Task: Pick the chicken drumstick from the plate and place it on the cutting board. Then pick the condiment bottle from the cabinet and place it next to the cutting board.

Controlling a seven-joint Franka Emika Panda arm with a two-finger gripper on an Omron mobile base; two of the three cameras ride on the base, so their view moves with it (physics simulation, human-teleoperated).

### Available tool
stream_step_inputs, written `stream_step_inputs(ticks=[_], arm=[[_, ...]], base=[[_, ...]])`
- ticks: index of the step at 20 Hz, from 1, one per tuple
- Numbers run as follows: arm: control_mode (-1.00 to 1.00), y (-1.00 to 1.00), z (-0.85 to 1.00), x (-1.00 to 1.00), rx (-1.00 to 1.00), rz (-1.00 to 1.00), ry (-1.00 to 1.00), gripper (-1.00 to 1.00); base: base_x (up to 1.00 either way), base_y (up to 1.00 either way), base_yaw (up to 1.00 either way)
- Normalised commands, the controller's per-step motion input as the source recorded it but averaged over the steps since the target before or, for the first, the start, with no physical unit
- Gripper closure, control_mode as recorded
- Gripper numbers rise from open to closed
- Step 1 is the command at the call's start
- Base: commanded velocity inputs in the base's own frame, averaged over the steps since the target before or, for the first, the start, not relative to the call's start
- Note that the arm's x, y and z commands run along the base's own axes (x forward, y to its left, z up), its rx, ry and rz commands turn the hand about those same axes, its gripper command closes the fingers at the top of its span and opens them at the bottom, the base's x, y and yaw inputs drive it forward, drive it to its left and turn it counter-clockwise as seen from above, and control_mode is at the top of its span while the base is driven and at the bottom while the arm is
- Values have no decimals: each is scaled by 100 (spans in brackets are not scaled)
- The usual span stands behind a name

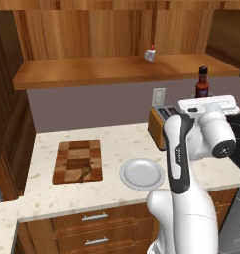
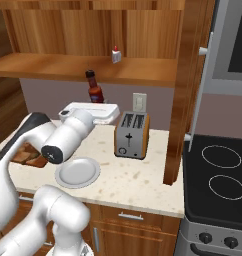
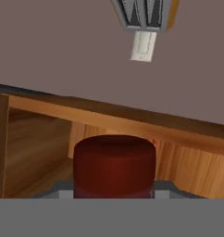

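Observation:
The condiment bottle [image 1: 203, 82] [image 2: 94, 88], dark red with a black cap, stands upright in my gripper [image 1: 202, 95] [image 2: 95, 99], which is shut on its lower body. It hangs in front of the cabinet [image 1: 92, 69] [image 2: 53, 65] shelf edge, above the counter and the toaster. The hand view has the bottle's dark red body [image 3: 115, 164] close up between the jaws. On the checkered cutting board [image 1: 77, 159] at the counter's left lies the brown chicken drumstick [image 1: 84, 171]. The round plate [image 1: 142, 174] [image 2: 78, 172] sits bare to the board's right.
A toaster [image 1: 158, 124] [image 2: 131, 135] stands on the counter under the hand, with a wall outlet [image 1: 159, 95] [image 2: 139, 102] behind it. A tiny white object with a red tip [image 1: 150, 53] [image 2: 116, 55] sits on the shelf. The stove [image 2: 223, 170] lies to the right.

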Motion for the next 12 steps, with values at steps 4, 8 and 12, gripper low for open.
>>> stream_step_inputs(ticks=[4,8,12], arm=[[-100,0,0,-28,0,-1,9,100],[-100,0,0,-18,2,0,9,100],[-100,0,0,-14,4,0,10,100]], base=[[0,0,0],[0,0,0],[0,0,0]])
